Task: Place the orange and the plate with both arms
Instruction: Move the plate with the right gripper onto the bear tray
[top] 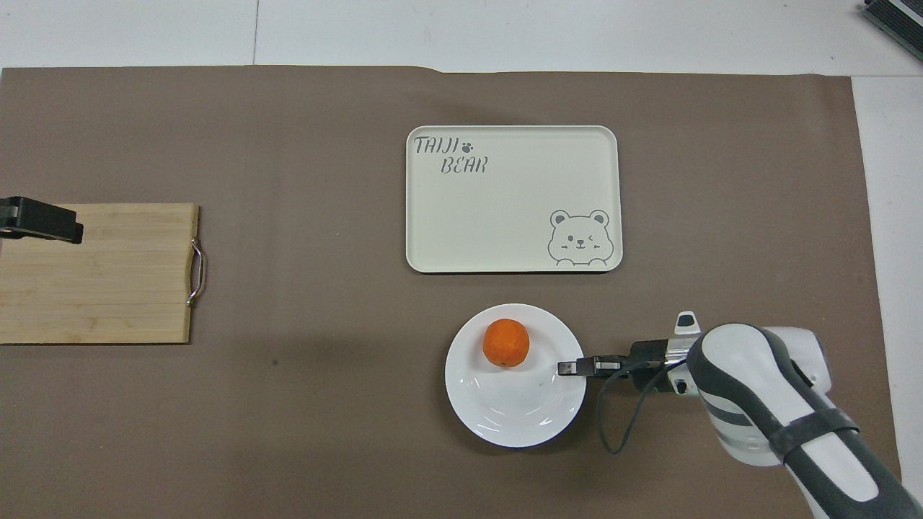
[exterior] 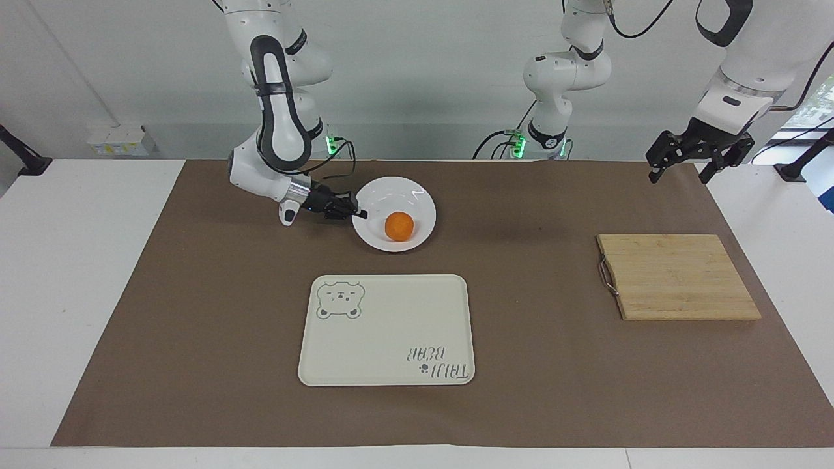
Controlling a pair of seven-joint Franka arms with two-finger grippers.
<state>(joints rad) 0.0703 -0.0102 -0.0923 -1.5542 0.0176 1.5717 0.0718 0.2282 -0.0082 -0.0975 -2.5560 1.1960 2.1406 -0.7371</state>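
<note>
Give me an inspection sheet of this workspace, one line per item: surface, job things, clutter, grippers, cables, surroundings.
Surface: white table under a brown mat.
Job's things: orange lies in the white plate, on the part of it toward the tray; the plate is nearer to the robots than the tray.
Clutter: wooden cutting board with a metal handle, toward the left arm's end.
Grippers: right gripper shut on the plate's rim; left gripper open, waiting in the air over the mat's edge by the cutting board.
Cables: black cable loops from the right gripper; more at both bases.
Surroundings: plain white wall.
</note>
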